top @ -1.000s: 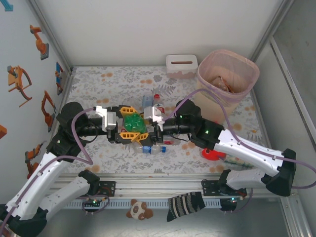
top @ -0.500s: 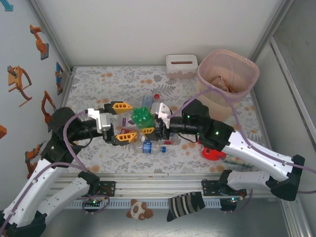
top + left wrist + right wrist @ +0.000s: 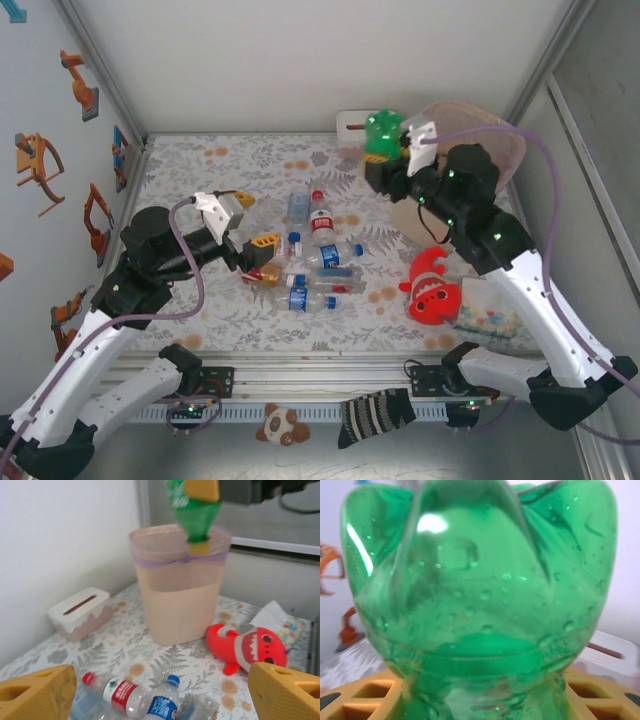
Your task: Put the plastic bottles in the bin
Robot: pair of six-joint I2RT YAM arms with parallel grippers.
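Green bottle [image 3: 382, 130] is seen from above pinched in the right jaws, just left of the bin [image 3: 514, 148]; the left jaws are spread near the other bottles [image 3: 318, 262]. From the left wrist it is seen upright, cap down, before the rim; from the right wrist, its base is seen between the jaws.

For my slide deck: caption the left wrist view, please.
Right end effector holds a green bottle cap-down near the bin; bottles and a clownfish toy lie below.

A green bottle [image 3: 382, 132], gripped by the right hand [image 3: 390, 152], hangs cap-down in the air by the left rim of the lattice-sided pink-beige bin [image 3: 512, 150], which stands upright in the worktop's far right corner. Several clear bottles [image 3: 330, 256], blue- and red-capped, lie flat mid-worktop.
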